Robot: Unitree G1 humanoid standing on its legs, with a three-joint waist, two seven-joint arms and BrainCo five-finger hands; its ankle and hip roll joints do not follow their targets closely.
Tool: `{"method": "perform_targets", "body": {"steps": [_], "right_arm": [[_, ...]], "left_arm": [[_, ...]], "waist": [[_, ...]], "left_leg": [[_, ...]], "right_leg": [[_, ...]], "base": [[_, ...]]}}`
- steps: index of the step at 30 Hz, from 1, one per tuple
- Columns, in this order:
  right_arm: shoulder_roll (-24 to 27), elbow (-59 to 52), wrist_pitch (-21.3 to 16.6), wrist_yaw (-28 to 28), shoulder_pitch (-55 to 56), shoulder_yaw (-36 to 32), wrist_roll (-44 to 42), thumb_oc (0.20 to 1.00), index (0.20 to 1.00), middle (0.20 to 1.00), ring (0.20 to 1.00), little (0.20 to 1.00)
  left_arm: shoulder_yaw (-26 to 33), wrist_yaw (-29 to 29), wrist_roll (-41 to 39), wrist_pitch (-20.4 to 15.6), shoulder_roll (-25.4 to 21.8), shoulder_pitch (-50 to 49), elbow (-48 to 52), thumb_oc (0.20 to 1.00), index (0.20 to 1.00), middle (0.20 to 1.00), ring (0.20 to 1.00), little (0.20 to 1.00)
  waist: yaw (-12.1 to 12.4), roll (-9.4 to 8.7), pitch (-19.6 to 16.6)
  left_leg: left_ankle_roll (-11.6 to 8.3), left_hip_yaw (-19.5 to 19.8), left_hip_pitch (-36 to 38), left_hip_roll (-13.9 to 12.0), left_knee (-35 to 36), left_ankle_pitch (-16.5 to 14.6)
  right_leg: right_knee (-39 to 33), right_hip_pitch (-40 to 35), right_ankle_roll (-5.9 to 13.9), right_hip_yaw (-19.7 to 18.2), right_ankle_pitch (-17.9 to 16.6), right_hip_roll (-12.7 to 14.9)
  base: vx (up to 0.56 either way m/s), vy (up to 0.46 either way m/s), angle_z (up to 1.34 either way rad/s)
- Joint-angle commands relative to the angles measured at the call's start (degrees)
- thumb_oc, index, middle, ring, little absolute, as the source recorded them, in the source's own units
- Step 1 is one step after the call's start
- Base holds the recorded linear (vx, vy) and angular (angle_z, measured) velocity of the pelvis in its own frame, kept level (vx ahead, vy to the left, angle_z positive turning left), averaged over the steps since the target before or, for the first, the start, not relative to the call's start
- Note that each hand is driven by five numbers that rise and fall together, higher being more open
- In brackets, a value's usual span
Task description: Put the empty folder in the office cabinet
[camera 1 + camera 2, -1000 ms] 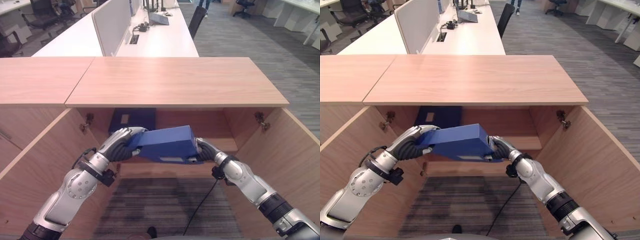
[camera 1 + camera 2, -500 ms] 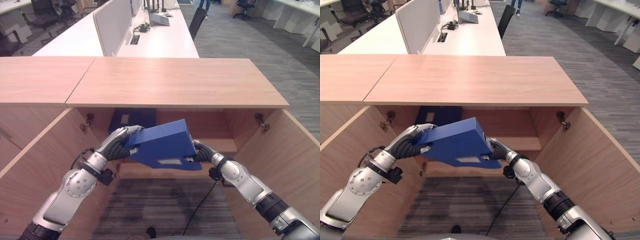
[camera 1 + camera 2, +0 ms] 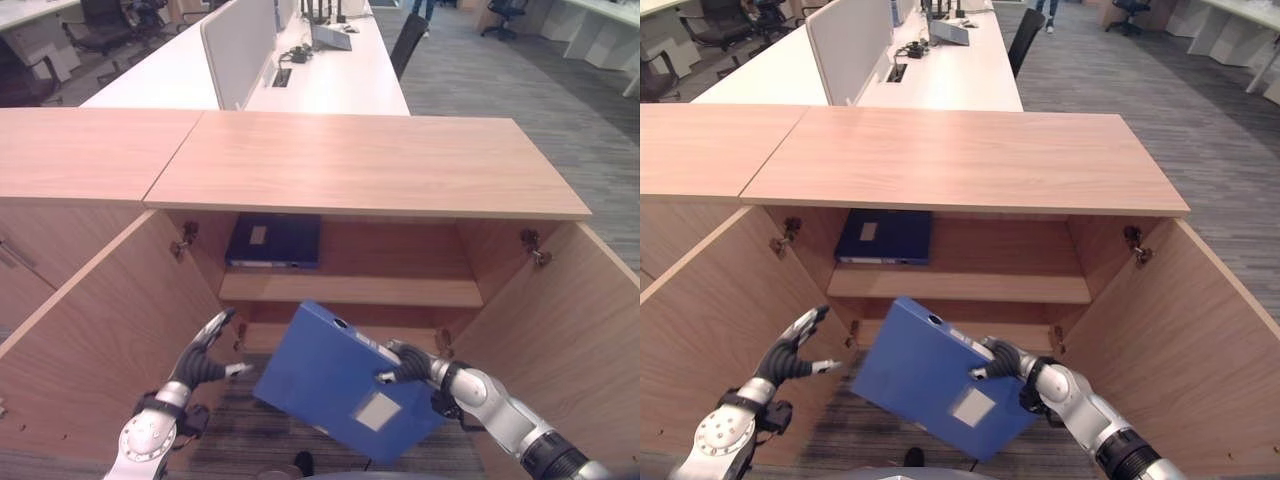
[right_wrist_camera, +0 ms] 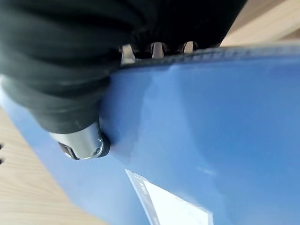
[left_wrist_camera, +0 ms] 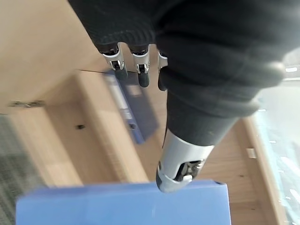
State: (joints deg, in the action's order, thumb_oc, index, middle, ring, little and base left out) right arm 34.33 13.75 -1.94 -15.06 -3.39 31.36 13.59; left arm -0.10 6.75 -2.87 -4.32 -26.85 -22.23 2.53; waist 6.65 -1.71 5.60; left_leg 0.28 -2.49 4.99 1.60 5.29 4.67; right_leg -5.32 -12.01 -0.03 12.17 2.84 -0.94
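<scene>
Office cabinet (image 3: 370, 160) stood w/ both doors swung wide, wood top, one inner shelf (image 3: 350, 290) across the opening; a dark blue folder (image 3: 275, 240) already lay flat on that shelf, L side. Step in hand, by my reading: carry-and-insert phase, not yet placed. The empty folder (image 3: 335, 385), a mid-blue box-type binder, hung in front of the lower compartment, below the shelf, tilted steeply w/ one corner down toward the floor and its broad face up to the head cam. Looked rigid, clean, a pale label (image 3: 369, 412) near the lower end and a small round finger hole (image 3: 340, 323) near the upper edge; spine side faced into the cabinet. Right hand (image 3: 400, 362) held it at the R edge: thumb pressed on the face, fingers wrapped over the rim (right wrist view agrees), so closed around the folder. Left hand (image 3: 205, 350) was off it, just beside its L corner, fingers straight and spread, holding nothing; left wrist view looked past those fingers at the shelf and folder top. One-hand hold on a tilted load looked marginal, slip risk. Next move would need L hand back under the low corner, level the folder, then slide it in onto shelf or lower floor w/o clipping the shelf lip.
</scene>
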Motion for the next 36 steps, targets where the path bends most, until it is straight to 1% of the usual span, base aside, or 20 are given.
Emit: {"method": "perform_targets", "body": {"steps": [1, 10, 13, 15, 16, 17, 18, 19, 20, 21, 22, 24, 27, 30, 31, 32, 33, 34, 35, 36], "right_arm": [[-0.7, -1.5, -1.3, 0.2, -2.6, -1.2, -1.0, 0.2, 0.2, 0.2, 0.2, 0.2], [-0.5, -0.6, 0.2, 0.4, -1.4, -2.4, -1.1, 0.2, 0.2, 0.2, 0.2, 0.2], [-0.7, 0.4, 0.5, 0.7, -0.9, -3.0, -1.9, 0.2, 0.2, 0.2, 0.2, 0.2], [-0.7, 0.7, 0.6, 1.2, -0.7, -3.9, -2.7, 0.2, 0.2, 0.2, 0.2, 0.2], [-0.6, 0.9, 0.7, 1.5, -0.6, -4.3, -3.1, 0.2, 0.2, 0.2, 0.2, 0.2], [-0.9, 1.7, 1.0, 2.1, -0.2, -5.1, -4.2, 0.2, 0.2, 0.2, 0.2, 0.2], [-1.1, 2.1, 1.3, 2.4, 0.7, -6.2, -5.3, 0.2, 0.2, 0.2, 0.2, 0.2], [-2.8, 3.9, 2.1, 3.7, 2.3, -8.3, -8.0, 0.2, 0.2, 0.2, 0.2, 0.2], [-5.4, 5.3, 2.8, 5.9, 4.6, -11.6, -12.2, 0.2, 0.2, 0.2, 0.2, 0.2], [-6.3, 5.9, 2.9, 6.1, 5.0, -12.3, -13.5, 0.2, 0.2, 0.2, 0.2, 0.2], [-7.8, 7.3, 2.9, 6.7, 5.3, -13.4, -15.8, 0.2, 0.2, 0.2, 0.2, 0.2], [-9.5, 8.7, 3.2, 6.9, 6.1, -13.6, -18.0, 0.2, 0.2, 0.2, 0.2, 0.2], [-11.2, 11.3, 3.4, 8.1, 5.5, -12.5, -19.6, 0.2, 0.2, 0.2, 0.2, 0.2], [-13.1, 14.2, 3.2, 8.8, 3.1, -10.2, -21.0, 0.2, 0.2, 0.2, 0.2, 0.2], [-14.6, 14.9, 3.3, 8.8, 2.1, -8.9, -22.4, 0.2, 0.2, 0.2, 0.2, 0.2], [-14.6, 14.9, 3.3, 8.8, 2.1, -8.9, -22.4, 0.2, 0.2, 0.2, 0.2, 0.2], [-15.1, 14.5, 3.1, 8.6, 2.4, -8.6, -23.3, 0.2, 0.2, 0.2, 0.2, 0.2], [-15.6, 14.7, 3.2, 8.1, 2.3, -8.6, -24.7, 0.2, 0.2, 0.2, 0.2, 0.2], [-16.1, 15.4, 2.9, 8.0, 2.2, -8.9, -25.3, 0.2, 0.2, 0.2, 0.2, 0.2], [-16.1, 15.5, 2.9, 8.0, 2.2, -8.9, -25.3, 0.2, 0.2, 0.2, 0.2, 0.2]], "left_arm": [[1.1, -1.5, 4.5, 0.3, -0.5, 2.4, -3.4, 1.0, 1.0, 1.0, 1.0, 1.0], [1.0, -1.7, 5.8, 2.3, 0.4, 2.2, -7.7, 1.0, 1.0, 1.0, 1.0, 1.0], [0.6, -1.9, 4.6, 2.8, 0.8, 2.6, -8.4, 1.0, 1.0, 1.0, 1.0, 1.0], [0.2, -1.9, 3.9, 3.2, 1.0, 3.5, -8.4, 1.0, 1.0, 1.0, 1.0, 1.0], [-0.1, -2.1, 3.4, 3.3, 1.1, 4.1, -8.6, 1.0, 1.0, 1.0, 1.0, 1.0], [-0.6, -2.1, 2.9, 3.5, 1.4, 4.8, -8.9, 1.0, 1.0, 1.0, 1.0, 1.0], [-0.8, -2.0, 2.7, 3.7, 1.6, 4.9, -9.0, 1.0, 1.0, 1.0, 1.0, 1.0], [-1.0, -2.1, 2.4, 4.1, 2.4, 5.0, -10.1, 1.0, 1.0, 1.0, 1.0, 1.0], [-0.7, -2.6, 2.0, 5.0, 3.6, 4.1, -11.7, 1.0, 1.0, 1.0, 1.0, 1.0], [-0.5, -2.7, 2.1, 5.3, 3.9, 3.7, -12.4, 1.0, 1.0, 1.0, 1.0, 1.0], [-0.8, -2.9, 1.8, 5.6, 4.7, 3.6, -15.2, 1.0, 1.0, 1.0, 1.0, 1.0], [-3.5, -3.3, 0.8, 6.0, 5.9, 5.3, -22.9, 1.0, 1.0, 1.0, 1.0, 1.0], [-7.2, -5.1, -1.2, 7.5, 7.6, 10.3, -40.7, 1.0, 1.0, 1.0, 1.0, 1.0], [-11.7, -9.7, 6.7, 7.5, 11.7, 17.8, -65.9, 1.0, 1.0, 1.0, 1.0, 1.0], [-12.2, -9.0, 11.0, 9.2, 14.1, 19.6, -79.4, 1.0, 1.0, 1.0, 1.0, 1.0], [-12.2, -9.0, 11.0, 9.2, 14.1, 19.6, -79.4, 1.0, 1.0, 1.0, 1.0, 1.0], [-11.5, -8.0, 12.3, 9.7, 14.5, 19.5, -83.1, 1.0, 1.0, 1.0, 1.0, 1.0], [-9.4, -7.5, 12.6, 9.3, 14.7, 18.4, -85.2, 1.0, 1.0, 1.0, 1.0, 1.0], [-8.3, -7.7, 11.4, 8.4, 14.6, 18.0, -84.5, 1.0, 1.0, 1.0, 1.0, 1.0], [-8.2, -7.7, 11.4, 8.4, 14.6, 17.9, -84.5, 1.0, 1.0, 1.0, 1.0, 1.0]], "waist": [[0.3, -2.42, -0.8], [0.5, -2.51, -0.4], [0.4, -2.61, 0.5], [0.7, -3.01, 3.0], [0.8, -3.0, 4.0], [0.8, -2.75, 4.8], [0.7, -2.38, 4.8], [0.5, -2.28, 4.9], [0.7, -2.23, 4.5], [0.8, -1.61, 4.1], [1.1, -0.54, 3.4], [0.1, 0.07, 2.0], [-1.0, -0.09, 0.2], [-2.0, -0.02, -1.2], [-2.8, 0.17, -2.1], [-2.8, 0.18, -2.1], [-3.2, 0.39, -2.5], [-3.4, 0.96, -3.0], [-3.2, 1.21, -3.0], [-3.2, 1.18, -3.0]], "left_leg": [[-1.46, 1.8, 0.5, -2.8, -0.3, -5.3], [-2.26, 3.2, 0.1, -4.0, -0.3, -4.5], [-2.84, 3.6, -0.2, -5.8, -1.8, -3.4], [-3.54, 2.8, -4.9, -6.1, -9.7, -4.1], [-3.8, 2.6, -7.7, -6.0, -13.8, -3.5], [-3.78, 2.2, -10.4, -6.1, -17.7, -1.7], [-3.62, 1.7, -12.4, -6.6, -20.7, -1.4], [-2.98, -1.2, -16.0, -7.0, -22.9, 0.3], [-2.33, -3.2, -19.6, -5.2, -18.1, 0.3], [-2.59, -2.8, -19.4, -4.5, -14.5, 1.5], [-2.76, -1.9, -18.4, -3.9, -7.0, 3.5], [-2.48, -2.2, -15.7, -3.8, -1.6, 5.2], [-1.88, -3.3, -14.8, -3.5, -0.3, 5.2], [-1.13, -4.0, -13.9, -2.4, -0.3, 3.5], [-0.54, -4.8, -12.4, -1.4, -0.3, 1.9], [-0.54, -4.9, -12.4, -1.4, -0.3, 1.9], [-0.11, -5.3, -11.4, -0.8, -0.3, 0.9], [0.76, -6.1, -10.0, 0.2, -0.3, -0.5], [1.28, -6.4, -9.2, 0.9, -0.3, -1.3], [1.32, -6.4, -9.2, 1.0, -0.3, -1.4]], "right_leg": [[0.3, 1.6, 4.13, 5.6, -1.8, 5.3], [0.3, 1.4, 3.11, 6.0, -0.9, 4.1], [1.4, 1.3, 2.13, 5.5, -0.1, 3.4], [3.4, 1.8, 1.07, 5.4, 0.7, 3.9], [3.9, 2.0, 0.65, 5.5, 1.0, 4.1], [4.2, 2.2, 0.21, 5.8, 1.1, 4.1], [4.3, 2.3, -0.18, 6.0, 1.7, 3.7], [3.7, 2.1, -0.46, 6.3, 2.0, 3.5], [2.1, 1.6, 0.21, 5.7, 1.9, 3.5], [1.6, 1.6, 0.63, 5.3, 1.9, 3.0], [1.3, 1.6, 1.43, 4.1, 2.0, 2.6], [0.6, 1.2, 1.88, 3.5, 2.3, 2.5], [0.3, 2.2, 2.5, 3.0, 2.1, 3.2], [0.3, 3.1, 3.71, 1.6, 1.6, 4.6], [1.0, 3.0, 4.83, 0.6, 1.5, 6.3], [1.0, 3.1, 4.83, 0.6, 1.5, 6.3], [2.1, 3.2, 5.48, -0.1, 1.6, 7.4], [4.7, 3.8, 6.67, -0.6, 1.3, 9.9], [6.7, 4.5, 7.27, -0.7, 1.0, 11.2], [6.9, 4.6, 7.32, -0.8, 1.1, 11.3]], "base": [[-0.03, -0.088, 0.07], [-0.01, -0.086, 0.07], [-0.03, -0.131, 0.05], [-0.15, -0.111, 0.09], [-0.14, -0.075, 0.18], [-0.08, -0.057, 0.18], [-0.04, -0.036, 0.08], [0.09, 0.055, -0.09], [0.13, 0.126, 0.08], [0.21, 0.238, 0.09], [0.18, 0.222, -0.37], [0.19, 0.201, -0.95], [0.15, 0.186, -0.39], [0.14, 0.241, -0.15], [0.15, 0.254, -0.42], [0.17, 0.267, -0.29], [0.18, 0.276, -0.47], [0.23, 0.361, -0.34], [0.17, 0.269, -0.35], [0.07, 0.155, -0.14]]}}
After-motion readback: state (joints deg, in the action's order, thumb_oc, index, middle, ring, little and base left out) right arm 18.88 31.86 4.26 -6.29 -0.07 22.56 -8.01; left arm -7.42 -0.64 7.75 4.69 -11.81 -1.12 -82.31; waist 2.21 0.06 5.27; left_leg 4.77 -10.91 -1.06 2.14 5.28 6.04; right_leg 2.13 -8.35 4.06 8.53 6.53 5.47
